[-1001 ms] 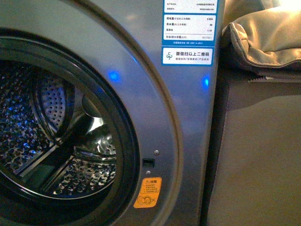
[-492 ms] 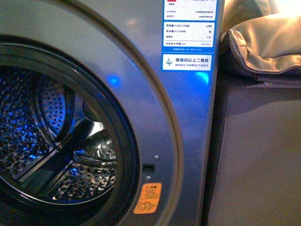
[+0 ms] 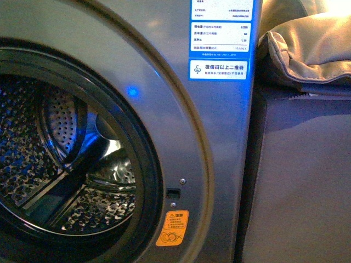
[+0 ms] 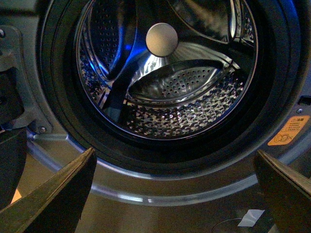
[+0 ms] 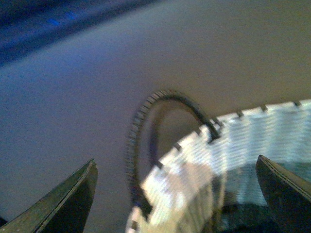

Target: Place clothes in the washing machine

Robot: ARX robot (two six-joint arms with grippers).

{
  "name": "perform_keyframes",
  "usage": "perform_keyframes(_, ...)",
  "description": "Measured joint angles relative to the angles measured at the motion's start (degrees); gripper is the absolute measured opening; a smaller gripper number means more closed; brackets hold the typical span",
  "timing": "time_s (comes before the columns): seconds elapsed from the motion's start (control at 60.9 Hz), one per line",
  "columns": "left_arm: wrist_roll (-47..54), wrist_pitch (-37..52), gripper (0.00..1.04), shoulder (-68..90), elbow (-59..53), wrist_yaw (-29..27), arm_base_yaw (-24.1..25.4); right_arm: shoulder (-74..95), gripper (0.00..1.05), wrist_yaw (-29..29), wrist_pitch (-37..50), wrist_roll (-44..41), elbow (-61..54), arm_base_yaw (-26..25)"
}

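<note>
the grey metallic front-loading washing machine [image 3: 164,66] fills the left and middle of the front view. its round porthole stands open, ringed by a black rubber gasket [image 3: 134,159]. behind the gasket the shiny perforated steel drum [image 3: 33,137] shows its ribs and holes and, in the part that can be seen, no fabric. an orange warning sticker [image 3: 172,228] sits low on the machine's front, just right of the porthole, and a blue-and-white printed label [image 3: 219,41] sits high up. to the far right a beige leathery cushion [image 3: 312,55] rests above a plain flat panel [image 3: 301,181].

the left gripper [image 4: 175,158] faces straight into the porthole from near the machine. its two dark fingers [image 4: 63,189] are spread wide with nothing between them. the right gripper [image 5: 175,162] is spread just as wide and carries nothing. it hangs over a white woven basket [image 5: 252,141] with a dark arched handle [image 5: 165,99], though that view is blurred.

the dark navy clothes cannot be made out for certain. a dark patch inside the basket may be them, but the blur leaves that open.

as a judgement, the loading has not begun: the drum looks bare and both tools are free. what is left is the whole job, namely taking hold of the garment, probably from the basket, carrying it to the porthole and pushing it past the gasket.
</note>
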Motion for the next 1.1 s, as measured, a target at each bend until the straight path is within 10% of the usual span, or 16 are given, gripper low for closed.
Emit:
perform_keyframes(0.164, -0.02, 0.00, 0.98, 0.00, 0.00, 0.00, 0.00, 12.76, 0.97, 5.40, -15.28, -16.35, 6.64, -1.18)
perform_keyframes(0.345, -0.02, 0.00, 0.98, 0.00, 0.00, 0.00, 0.00, 28.50, 0.97, 11.78, -12.63, -27.50, 10.27, -1.31)
perform_keyframes(1.1, -0.02, 0.00, 0.98, 0.00, 0.00, 0.00, 0.00, 75.65, 0.97, 17.77, 7.02, -29.55, 20.70, 2.58)
